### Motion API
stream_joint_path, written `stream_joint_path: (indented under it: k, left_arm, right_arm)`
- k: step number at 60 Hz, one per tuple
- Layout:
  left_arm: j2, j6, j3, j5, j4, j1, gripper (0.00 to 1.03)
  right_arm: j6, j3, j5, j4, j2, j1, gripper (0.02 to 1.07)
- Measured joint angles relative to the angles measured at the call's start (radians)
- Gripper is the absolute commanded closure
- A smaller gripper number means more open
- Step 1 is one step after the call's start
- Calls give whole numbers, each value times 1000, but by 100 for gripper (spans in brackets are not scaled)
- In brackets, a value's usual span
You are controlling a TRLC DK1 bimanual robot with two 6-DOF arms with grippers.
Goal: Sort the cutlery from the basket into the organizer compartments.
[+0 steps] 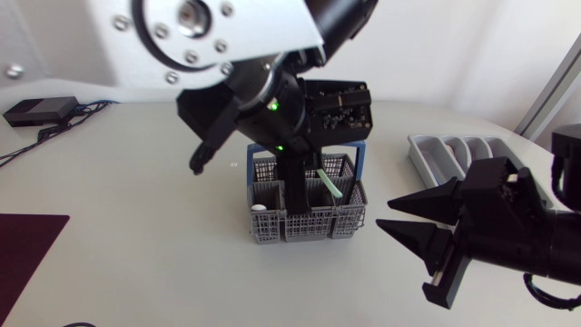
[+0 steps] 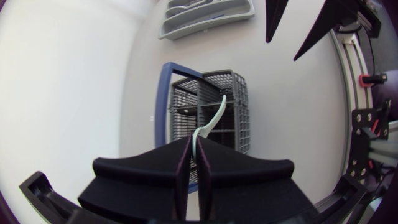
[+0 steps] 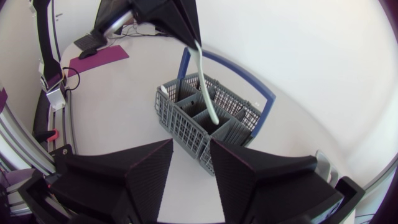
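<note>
Gripping a pale green utensil (image 2: 212, 119) by its upper end, the left gripper (image 2: 194, 142) hangs over the grey basket (image 1: 269, 227) at the middle of the counter (image 1: 136, 227), fingers pressed on the thin handle from both sides. The utensil's lower end sits at or just inside a compartment; which one cannot be told. A sideways move could likely snag it on the grid wall and tip the light basket, or twist the slim handle out of the narrow pinch. The organizer (image 1: 427, 156) lies far right, and the right gripper (image 1: 386, 215), fingers spread and holding nothing, stands near right, close to that path. The counter is pale and smooth; a dark red mat (image 1: 27, 250) lies near left.
</note>
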Motion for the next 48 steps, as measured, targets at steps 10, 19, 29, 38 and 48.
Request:
stream_joint_path:
  k: [10,19,29,38,48]
  left_arm:
    - [104,-187,58,164,-56,3,100]
    - [151,-323,163,253,-76,29,100]
    - [156,-405,229,335,-106,60,100]
    - [161,-421,236,362,-134,60,100]
    - [177,-436,242,397,-166,60,100]
  right_arm:
    - [-36,-18,71,92,-12,27,59]
    - [-71,-60,165,174,4,84,59]
    - [-107,-108,265,280,50,138,59]
    - [-142,-119,333,355,90,154,59]
    - [-171,-119,361,400,131,158,60]
